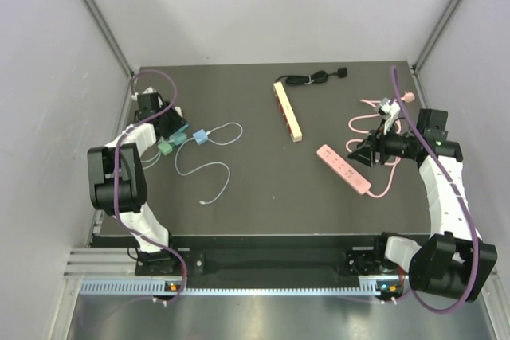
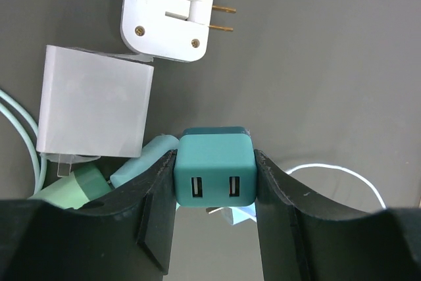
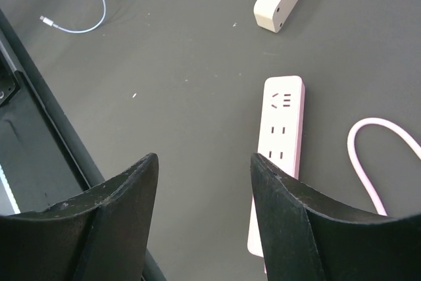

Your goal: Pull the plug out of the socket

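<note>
My left gripper [image 2: 214,192] is shut on a teal two-port USB plug [image 2: 214,169], its fingers pressed against both sides. In the top view this gripper [image 1: 173,130] sits at the table's left side, among small chargers. A pink power strip [image 1: 344,169] lies at the right; the sockets that show in the right wrist view [image 3: 281,143] are empty. My right gripper [image 3: 204,176] is open and empty, hovering just right of the strip. It also shows in the top view [image 1: 364,151].
A white adapter with brass prongs [image 2: 168,11], a white charger block [image 2: 92,106] and a mint plug [image 2: 75,189] lie by the left gripper. A cream power strip [image 1: 288,111], a black cord [image 1: 319,77], white cables [image 1: 211,169] and a pink cord [image 3: 368,162] lie on the table.
</note>
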Tool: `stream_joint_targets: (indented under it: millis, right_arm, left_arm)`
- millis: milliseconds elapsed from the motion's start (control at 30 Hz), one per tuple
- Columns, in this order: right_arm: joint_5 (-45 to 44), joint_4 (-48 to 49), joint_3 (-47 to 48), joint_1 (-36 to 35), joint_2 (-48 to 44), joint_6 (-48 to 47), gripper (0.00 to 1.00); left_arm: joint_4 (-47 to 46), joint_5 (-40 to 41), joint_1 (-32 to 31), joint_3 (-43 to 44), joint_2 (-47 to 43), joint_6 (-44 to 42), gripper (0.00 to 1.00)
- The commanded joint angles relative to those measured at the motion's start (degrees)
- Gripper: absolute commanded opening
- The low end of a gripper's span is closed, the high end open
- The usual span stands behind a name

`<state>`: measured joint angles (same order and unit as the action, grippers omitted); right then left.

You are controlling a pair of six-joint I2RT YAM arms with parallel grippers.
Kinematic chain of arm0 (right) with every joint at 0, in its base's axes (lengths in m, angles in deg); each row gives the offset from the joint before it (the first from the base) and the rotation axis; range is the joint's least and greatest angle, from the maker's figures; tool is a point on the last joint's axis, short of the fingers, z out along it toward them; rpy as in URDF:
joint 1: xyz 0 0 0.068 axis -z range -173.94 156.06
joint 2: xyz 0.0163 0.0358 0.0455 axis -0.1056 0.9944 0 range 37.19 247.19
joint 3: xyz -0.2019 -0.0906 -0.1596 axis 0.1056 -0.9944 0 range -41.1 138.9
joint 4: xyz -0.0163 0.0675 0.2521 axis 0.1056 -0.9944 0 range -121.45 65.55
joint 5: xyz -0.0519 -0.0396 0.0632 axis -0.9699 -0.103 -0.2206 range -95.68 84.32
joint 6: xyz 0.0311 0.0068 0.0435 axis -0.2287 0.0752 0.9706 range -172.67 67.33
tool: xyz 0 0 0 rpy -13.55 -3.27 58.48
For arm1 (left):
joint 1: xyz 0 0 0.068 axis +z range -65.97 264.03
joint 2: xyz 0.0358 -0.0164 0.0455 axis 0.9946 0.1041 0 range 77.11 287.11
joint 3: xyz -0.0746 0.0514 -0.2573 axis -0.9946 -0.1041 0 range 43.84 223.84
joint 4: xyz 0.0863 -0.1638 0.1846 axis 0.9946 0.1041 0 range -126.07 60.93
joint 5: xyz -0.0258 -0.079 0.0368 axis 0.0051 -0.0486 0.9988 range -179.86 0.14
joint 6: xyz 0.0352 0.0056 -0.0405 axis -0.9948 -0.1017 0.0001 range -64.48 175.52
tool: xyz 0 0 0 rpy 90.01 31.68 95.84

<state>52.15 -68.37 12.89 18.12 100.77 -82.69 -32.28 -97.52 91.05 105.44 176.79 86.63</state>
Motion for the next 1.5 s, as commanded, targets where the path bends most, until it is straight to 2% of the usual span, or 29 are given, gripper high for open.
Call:
stream_joint_targets:
  millis: [0, 200, 267, 300, 467, 600, 733, 800, 833, 900, 1100, 1133, 1233, 1333, 1467]
  right_arm:
    - [3.52, 1.12, 0.32, 1.83, -1.52, -2.23, 0.59]
    - [4.40, -0.02, 0.58, 2.89, -1.34, -3.20, 0.59]
    - [4.67, -0.20, 0.58, 3.41, -1.34, -3.46, 0.59]
    - [4.75, -0.37, 0.58, 3.50, -1.34, -3.47, 0.59]
    - [5.81, -0.90, 0.67, 4.90, -1.96, -4.17, 0.61]
    - [6.25, -1.17, 0.58, 6.22, -2.57, -4.43, 0.64]
    - [6.60, -0.82, 0.41, 7.54, -3.45, -4.35, 0.68]
    - [7.12, -0.81, 0.41, 8.51, -3.72, -4.26, 0.71]
    - [7.48, -0.90, 0.41, 8.95, -4.24, -4.08, 0.74]
    - [8.27, -0.73, 0.49, 10.79, -5.03, -3.91, 0.77]
    - [6.44, 4.09, -1.08, 15.36, -9.42, 0.12, 0.86]
    - [6.08, 5.33, -1.52, 15.89, -11.00, 1.01, 0.92]
    - [2.92, 11.12, -3.98, 17.30, -14.52, 5.57, 1.00]
    - [-0.77, 17.10, -6.53, 17.39, -18.39, 10.15, 1.00]
    - [-8.50, 22.99, -9.87, 17.39, -23.22, 15.25, 1.00]
  left_arm:
    - [0.51, -1.04, 0.27, 2.91, 0.60, -1.93, 0.45]
    - [0.78, -2.18, 0.18, 3.34, -0.97, -2.55, 0.68]
    - [0.95, -2.44, 0.27, 3.44, -2.37, -2.81, 0.71]
    - [1.04, -2.45, 0.27, 3.44, -2.99, -3.07, 0.76]
    - [1.57, -1.57, 0.27, 2.91, -8.95, -4.30, 0.78]
    - [-0.36, -3.49, 0.27, -0.68, -15.64, -3.35, 0.78]
    - [-5.53, -12.69, 0.18, -6.92, -23.55, -0.45, 0.82]
    - [-8.44, -16.67, 0.18, -11.39, -28.30, 2.36, 0.99]
    - [-9.67, -20.51, -0.43, -13.16, -31.62, 2.81, 0.99]
    - [-10.38, -22.39, -1.14, -16.77, -35.32, 1.59, 0.99]
    - [-6.79, -24.24, -1.49, -21.17, -51.76, -4.46, 0.99]
    - [-4.17, -23.81, -2.10, -21.26, -53.52, -5.79, 0.99]
    - [-0.38, -21.79, -3.60, -22.84, -60.54, -9.75, 0.99]
    - [2.96, -17.05, -5.08, -24.77, -65.29, -13.61, 0.99]
    - [9.20, -8.09, -8.42, -24.08, -67.42, -20.20, 0.99]
